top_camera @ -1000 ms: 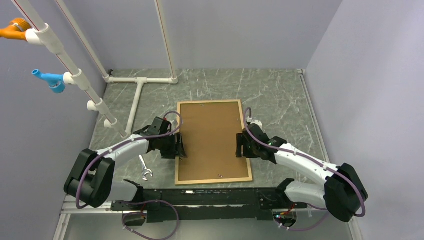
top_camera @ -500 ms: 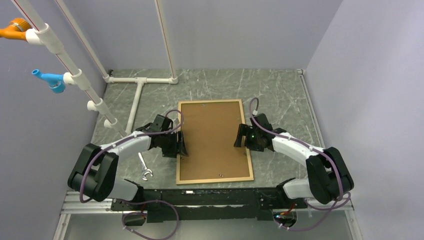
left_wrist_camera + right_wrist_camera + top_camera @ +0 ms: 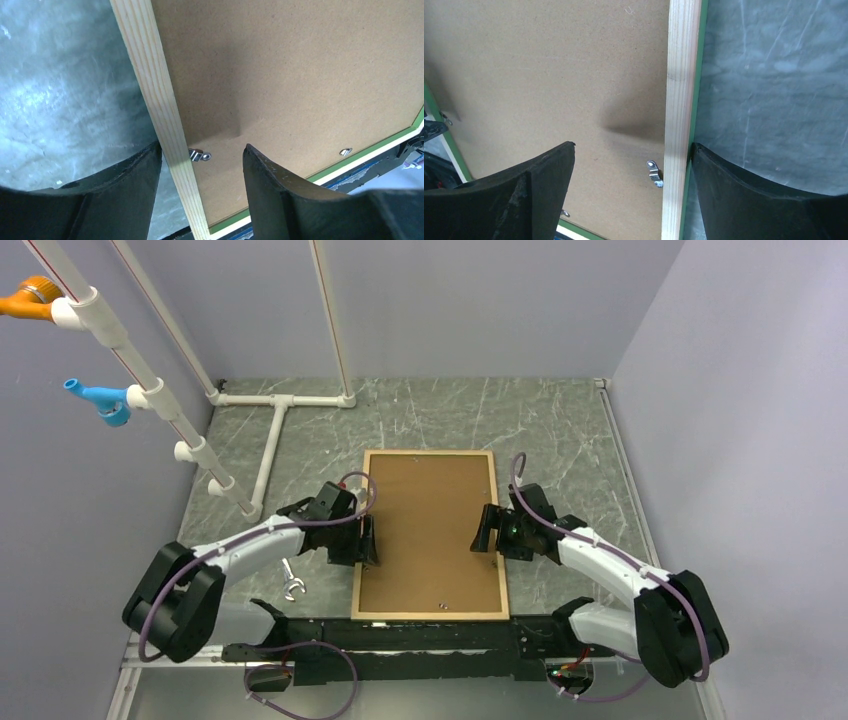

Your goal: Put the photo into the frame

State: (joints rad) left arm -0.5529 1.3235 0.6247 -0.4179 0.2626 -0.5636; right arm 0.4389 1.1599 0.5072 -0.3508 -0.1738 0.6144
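The frame (image 3: 430, 452) lies flat mid-table, tan wood face up, with a brown backing board (image 3: 430, 530) filling it. The photo is hidden. My left gripper (image 3: 365, 543) is open astride the left rail (image 3: 160, 100). Its outer finger sits at the rail's outside edge and the inner one over the board, near a metal clip (image 3: 200, 155). My right gripper (image 3: 488, 530) is open astride the right rail (image 3: 681, 75). Its outer finger rests against the green outer edge, and a clip (image 3: 653, 172) lies between the jaws.
A small wrench (image 3: 290, 580) lies on the table left of the frame. A white pipe rack (image 3: 270, 440) stands at the back left, with orange (image 3: 30, 295) and blue (image 3: 100, 400) fittings. Grey walls close in three sides.
The frame has slid toward the near edge and a little right, now lying square. Both arms came along with it, and the right gripper's jaws have spread wider.
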